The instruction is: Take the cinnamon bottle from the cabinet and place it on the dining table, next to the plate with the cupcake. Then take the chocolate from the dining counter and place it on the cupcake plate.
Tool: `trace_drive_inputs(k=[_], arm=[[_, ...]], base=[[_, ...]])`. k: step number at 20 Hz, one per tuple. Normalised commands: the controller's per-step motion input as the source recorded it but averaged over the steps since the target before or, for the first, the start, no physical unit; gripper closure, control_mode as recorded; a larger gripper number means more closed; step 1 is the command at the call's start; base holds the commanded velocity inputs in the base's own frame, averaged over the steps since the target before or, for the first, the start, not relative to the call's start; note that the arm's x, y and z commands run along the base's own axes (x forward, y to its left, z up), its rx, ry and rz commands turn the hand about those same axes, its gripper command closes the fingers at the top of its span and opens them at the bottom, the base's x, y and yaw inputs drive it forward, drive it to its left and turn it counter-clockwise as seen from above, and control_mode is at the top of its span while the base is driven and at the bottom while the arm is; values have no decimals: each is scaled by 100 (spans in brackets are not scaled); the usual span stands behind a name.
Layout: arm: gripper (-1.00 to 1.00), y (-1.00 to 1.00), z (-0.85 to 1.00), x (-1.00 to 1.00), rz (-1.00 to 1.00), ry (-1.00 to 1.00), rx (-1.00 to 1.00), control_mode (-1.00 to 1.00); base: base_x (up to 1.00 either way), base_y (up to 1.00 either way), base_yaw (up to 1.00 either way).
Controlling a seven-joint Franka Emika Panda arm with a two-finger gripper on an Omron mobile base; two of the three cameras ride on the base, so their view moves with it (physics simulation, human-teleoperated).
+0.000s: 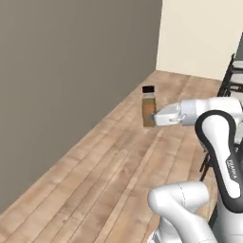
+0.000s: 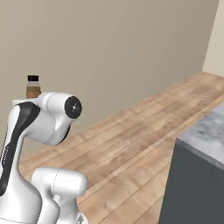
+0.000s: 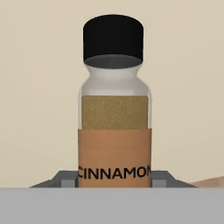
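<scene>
Close up in the hand view stands the cinnamon bottle (image 3: pixel 114 109), straight up, with its black cap at the top and an orange label that reads CINNAMON near the bottom. Brown powder shows through the clear part above the label. Two grey fingers (image 3: pixel 65 180) peek out on each side of the label, right against the bottle, so the claw is clamped on the cinnamon bottle down low, at the label.

From the left base view, the white arm reaches out flat and the claw (image 1: pixel 153 116) grips the bottle (image 1: pixel 148 107) from the side. The bottle is up in the air, high over the wooden floor (image 1: pixel 109 175), and nothing is under it. Its cap sticks up above the claw and its bottom hangs a little below the claw. It stands upright. A big grey wall (image 1: pixel 71 85) runs along the left, and a pale wall (image 1: pixel 199 33) meets it at the far corner. Something dark with thin legs (image 1: pixel 232 71) is at the right edge; I cannot tell what it is.

From the right base view, the top of the bottle (image 2: pixel 33 86) pokes up behind the arm's round white joint, and the claw itself is hidden by the arm. The dining table (image 2: pixel 205 135), with its marble top and dark grey side, has one corner showing at the lower right. The bottle is well apart from that corner.
</scene>
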Motion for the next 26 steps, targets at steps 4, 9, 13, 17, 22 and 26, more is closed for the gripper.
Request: trace_drive_inputs(k=[4,9,13,17,22,26], arm=[[100,0,0,0,0,0,0,100],[100,0,0,0,0,0,0,100],[100,0,0,0,0,0,0,100],[100,0,0,0,0,0,0,100],[100,0,0,0,0,0,0,100],[100,0,0,0,0,0,0,100]], base=[[99,36,-58],[98,37,-59],[100,39,-58],[100,42,-56],[100,45,-52],[100,63,-46]])
